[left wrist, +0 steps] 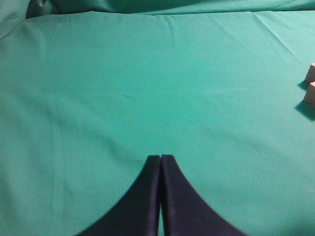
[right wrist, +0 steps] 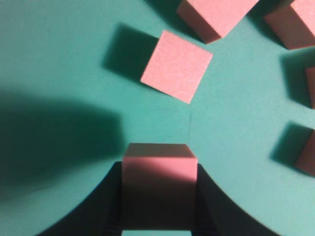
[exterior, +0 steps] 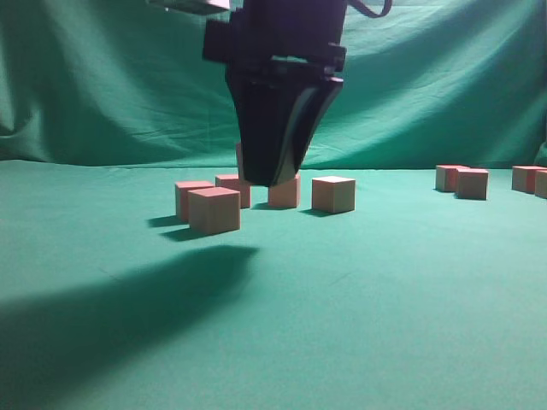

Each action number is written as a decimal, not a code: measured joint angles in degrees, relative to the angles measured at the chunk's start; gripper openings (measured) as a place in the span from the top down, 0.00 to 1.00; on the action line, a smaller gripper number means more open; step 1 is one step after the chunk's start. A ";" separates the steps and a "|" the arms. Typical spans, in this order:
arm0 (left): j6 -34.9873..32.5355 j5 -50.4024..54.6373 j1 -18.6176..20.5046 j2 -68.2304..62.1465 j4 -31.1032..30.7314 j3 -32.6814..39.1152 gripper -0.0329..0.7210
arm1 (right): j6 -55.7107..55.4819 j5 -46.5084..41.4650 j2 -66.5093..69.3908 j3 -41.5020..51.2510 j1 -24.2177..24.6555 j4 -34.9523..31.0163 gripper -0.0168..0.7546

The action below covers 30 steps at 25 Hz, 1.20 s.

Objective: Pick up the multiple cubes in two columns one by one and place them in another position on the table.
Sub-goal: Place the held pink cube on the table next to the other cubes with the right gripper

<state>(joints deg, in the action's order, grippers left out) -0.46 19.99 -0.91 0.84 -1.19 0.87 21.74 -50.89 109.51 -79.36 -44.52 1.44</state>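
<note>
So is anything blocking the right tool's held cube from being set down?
Directly beneath, nothing visible: bare table. The right tool grips a cube; a loose cube lies just ahead, others at the right.

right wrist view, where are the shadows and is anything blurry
Right wrist view: dark shadow on the table left of the held cube; each loose cube also shadows leftward. Exterior view: the right gripper looks soft, shadow pooling lower left.

pink-topped tan cubes (exterior: pixel 214 210), green table (exterior: pixel 385 290)
</note>
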 joint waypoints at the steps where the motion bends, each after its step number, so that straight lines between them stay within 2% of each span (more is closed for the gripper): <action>1: 0.00 0.00 0.00 0.00 0.00 0.00 0.96 | 0.10 0.23 0.42 -0.24 0.00 0.45 0.63; 16: 0.00 0.00 0.00 0.00 0.00 0.00 0.96 | 0.00 2.73 3.96 -0.39 0.00 0.68 0.63; 30: 0.00 0.00 0.00 0.00 0.00 0.00 0.96 | -5.13 4.08 4.95 -0.39 0.00 0.56 0.63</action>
<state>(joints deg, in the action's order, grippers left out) -0.46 19.99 -0.91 0.84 -1.19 0.87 16.61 -46.81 114.46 -79.75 -44.52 2.00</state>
